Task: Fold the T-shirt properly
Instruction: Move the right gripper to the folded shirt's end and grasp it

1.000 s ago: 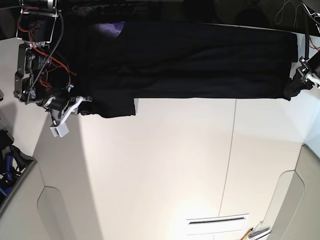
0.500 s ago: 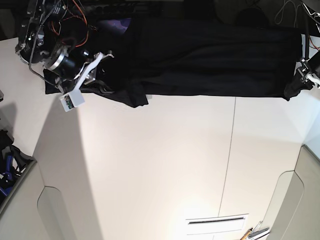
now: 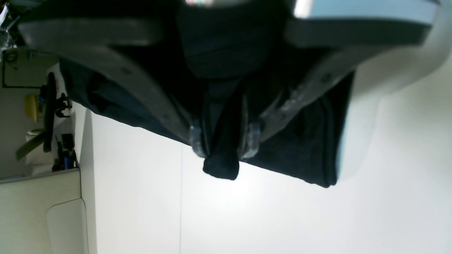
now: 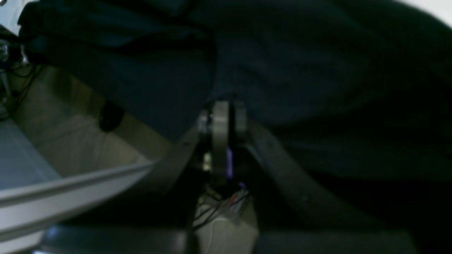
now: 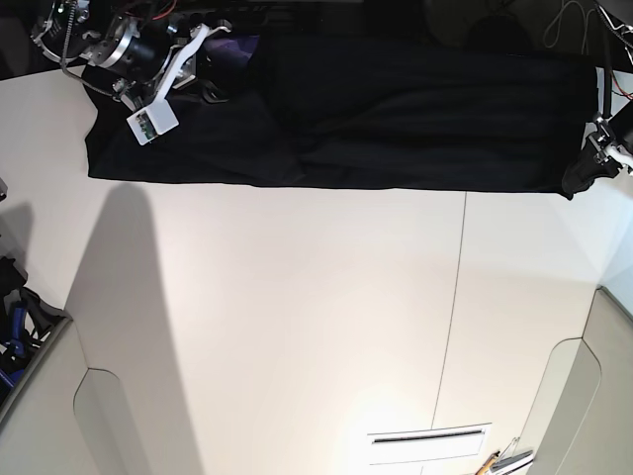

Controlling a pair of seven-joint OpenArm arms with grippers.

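Note:
The black T-shirt (image 5: 396, 119) lies stretched in a long band along the table's far edge, and a bit of its purple print (image 5: 233, 46) shows at the top left. My right gripper (image 5: 210, 45) hangs over the shirt's left end. In the right wrist view this gripper (image 4: 222, 116) is shut on a fold of the dark cloth (image 4: 300, 70). At the shirt's right end my left gripper (image 5: 591, 150) holds the corner. Up close, the left gripper (image 3: 223, 143) pinches a bunched black fold (image 3: 220, 165) that pokes out past the fingertips (image 3: 197, 139).
The white table (image 5: 316, 327) has a seam (image 5: 457, 297) running front to back. A slotted white plate (image 5: 430, 442) lies near the front. Grey curved panels (image 5: 109, 416) flank both front corners. Cables hang at the top right (image 5: 584, 25).
My right gripper swung up and back to the far left corner, dragging the shirt's left end with it; that end now lies spread out flat. The left gripper stayed put.

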